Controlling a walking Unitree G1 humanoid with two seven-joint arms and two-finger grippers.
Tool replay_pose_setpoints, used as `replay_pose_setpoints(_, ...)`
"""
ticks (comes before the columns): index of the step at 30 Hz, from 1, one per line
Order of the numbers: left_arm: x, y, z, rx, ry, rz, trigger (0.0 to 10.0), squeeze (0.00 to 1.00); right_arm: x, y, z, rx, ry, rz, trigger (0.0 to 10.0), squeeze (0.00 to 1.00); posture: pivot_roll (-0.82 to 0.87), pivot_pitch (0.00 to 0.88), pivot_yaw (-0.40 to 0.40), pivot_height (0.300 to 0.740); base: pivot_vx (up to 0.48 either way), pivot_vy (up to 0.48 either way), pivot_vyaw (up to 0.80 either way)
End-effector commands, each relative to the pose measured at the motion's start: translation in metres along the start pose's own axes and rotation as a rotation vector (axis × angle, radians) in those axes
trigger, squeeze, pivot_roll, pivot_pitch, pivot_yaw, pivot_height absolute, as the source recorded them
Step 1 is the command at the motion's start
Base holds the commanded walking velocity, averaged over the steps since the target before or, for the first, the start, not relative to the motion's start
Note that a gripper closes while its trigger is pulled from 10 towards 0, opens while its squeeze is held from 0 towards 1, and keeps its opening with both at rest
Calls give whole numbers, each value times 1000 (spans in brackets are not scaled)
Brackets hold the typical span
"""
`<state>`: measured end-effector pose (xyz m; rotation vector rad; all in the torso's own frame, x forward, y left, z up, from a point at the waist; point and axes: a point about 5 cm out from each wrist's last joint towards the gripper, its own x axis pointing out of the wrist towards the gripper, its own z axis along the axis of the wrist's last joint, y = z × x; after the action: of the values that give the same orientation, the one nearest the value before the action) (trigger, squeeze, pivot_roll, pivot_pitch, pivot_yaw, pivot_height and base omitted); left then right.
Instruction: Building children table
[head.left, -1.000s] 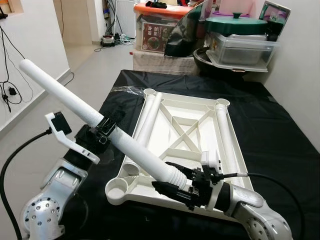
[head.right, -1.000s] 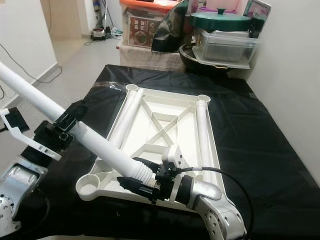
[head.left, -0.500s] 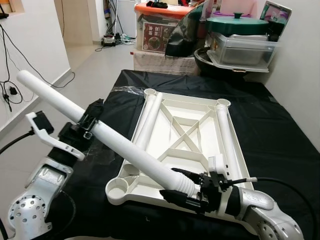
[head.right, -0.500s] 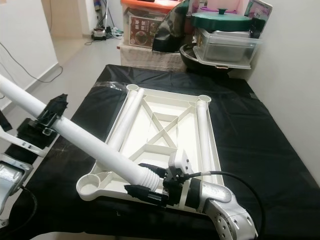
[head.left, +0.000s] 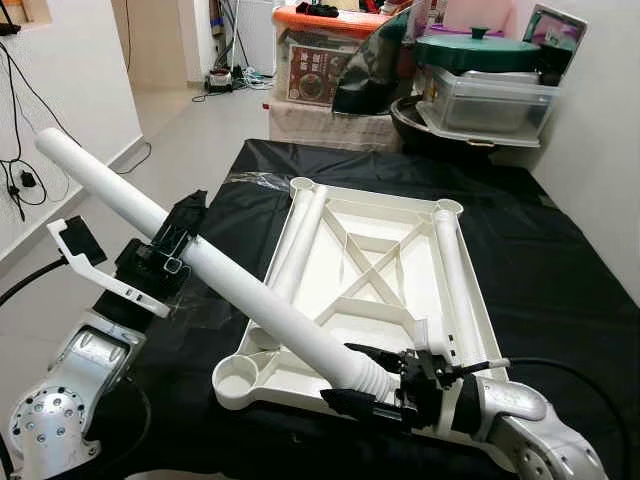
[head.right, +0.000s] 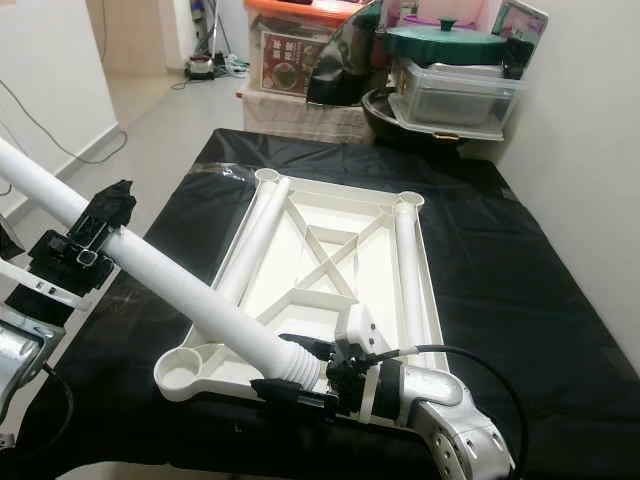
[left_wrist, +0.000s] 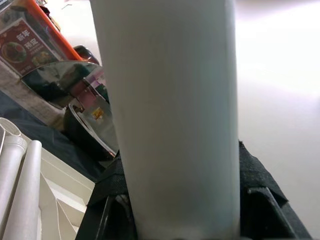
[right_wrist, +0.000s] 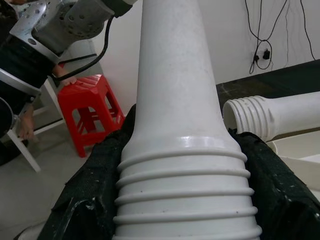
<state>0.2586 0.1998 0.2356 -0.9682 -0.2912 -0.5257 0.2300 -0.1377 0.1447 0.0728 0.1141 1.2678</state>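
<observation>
The long white plastic table leg (head.left: 230, 285), a tube with a threaded ribbed end, is held aloft at a slant above the near-left part of the bench (head.left: 560, 270), which is draped in black cloth. Its ribbed end points down toward the near edge of the white plastic tabletop frame (head.left: 375, 275); its plain end rises up and out past the bench's left side.

The right pincer (head.left: 375, 385) is clamped on the ribbed end, one black finger on each side of the threads, just over the frame's near rail. The left pincer (head.left: 172, 243) is closed around the tube's upper portion, beyond the left edge of the bench.

The frame lies upside down on the bench, with X-shaped ribs inside and a round socket (head.left: 236, 382) at the near-left corner, open and just beside the leg's lower end. Three further white legs (head.left: 300, 240) lie flat along the frame's long sides.

Beyond the far end of the bench stand stacked storage boxes (head.left: 320, 60) and a green-lidded pot (head.left: 472, 48). A red plastic stool (right_wrist: 90, 112) appears in the right wrist view.
</observation>
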Motion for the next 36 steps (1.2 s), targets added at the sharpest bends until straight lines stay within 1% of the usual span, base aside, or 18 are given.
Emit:
replay_pose_setpoints(1, -3, -2, 9, 72, -25, 14, 0, 0, 0, 1, -2, -31, 29, 21, 0, 0, 54, 0, -96, 740, 0, 0, 0)
replay_pose_setpoints(2, -3, -4, 6, 77, -10, 5, 0, 0, 1, -7, -3, -47, 47, -49, 10000, 0, 54, 0, -95, 740, 0, 0, 0)
replay_pose_setpoints(4, -3, -5, 4, 78, -2, -1, 0, 0, 1, -11, -3, -58, 60, -97, 10000, 0, 54, 0, -95, 740, 0, 0, 0)
replay_pose_setpoints(5, -3, -6, 2, 77, 3, -4, 0, 0, 0, -16, -2, -52, 57, -124, 10000, 1000, 54, 0, -95, 740, 0, 0, 0)
replay_pose_setpoints(11, 1, -11, 2, 88, -3, -27, 0, 0, -9, -23, 7, -52, 61, -115, 10000, 1000, 51, 0, -94, 740, 0, 0, 0)
replay_pose_setpoints(13, 1, -11, 4, 108, -6, -28, 0, 0, -18, -25, 11, -64, 89, -93, 10000, 1000, 50, 0, -96, 740, 0, 0, 0)
replay_pose_setpoints(16, 1, -11, 4, 108, -6, -28, 0, 0, -18, -25, 11, -64, 89, -93, 10000, 1000, 50, 0, -96, 740, 0, 0, 0)
replay_pose_setpoints(17, 1, -10, 4, 118, -3, -24, 0, 0, -23, -27, 16, -69, 96, -84, 10000, 1000, 49, 0, -95, 740, 0, 0, 0)
replay_pose_setpoints(19, 1, -10, -1, 117, 20, -26, 0, 0, -24, -33, 44, -108, 46, -76, 10000, 1000, 43, 0, -93, 740, 0, 0, 0)
replay_pose_setpoints(21, 1, -10, -1, 117, 20, -26, 0, 0, -24, -33, 44, -108, 46, -76, 10000, 1000, 43, 0, -93, 740, 0, 0, 0)
replay_pose_setpoints(22, 1, -10, -5, 121, 35, -31, 0, 0, -21, -36, 54, -141, 35, -80, 10000, 1000, 40, 0, -88, 740, 0, 0, 0)
replay_pose_setpoints(23, 1, -10, -5, 121, 35, -31, 0, 0, -21, -36, 54, -141, 35, -80, 10000, 1000, 40, 0, -88, 740, 0, 0, 0)
replay_pose_setpoints(25, 3, -13, -12, 117, 54, -45, 0, 0, -5, -45, 69, -219, 65, -128, 10000, 1000, 38, 0, -78, 740, 0, 0, 0)
replay_pose_setpoints(28, 3, -13, -12, 117, 54, -45, 0, 0, -5, -45, 69, -219, 65, -128, 10000, 1000, 38, 0, -78, 740, 0, 0, 0)
replay_pose_setpoints(29, 3, -14, -15, 116, 63, -52, 0, 0, 5, -47, 75, -237, 73, -144, 10000, 1000, 40, 0, -77, 740, 0, 0, 0)
replay_pose_setpoints(33, 4, -15, -17, 115, 70, -58, 0, 0, 14, -49, 81, -244, 75, -152, 10000, 1000, 40, 0, -77, 740, 0, 0, 0)
replay_pose_setpoints(34, 4, -15, -17, 121, 73, -58, 0, 0, 25, -44, 83, -233, 90, -95, 10000, 1000, 56, 0, -82, 740, 0, 0, 0)
replay_pose_setpoints(36, 5, -14, -18, 125, 76, -57, 0, 0, 32, -39, 84, -229, 103, -54, 10000, 1000, 56, 0, -82, 740, 0, 0, 0)
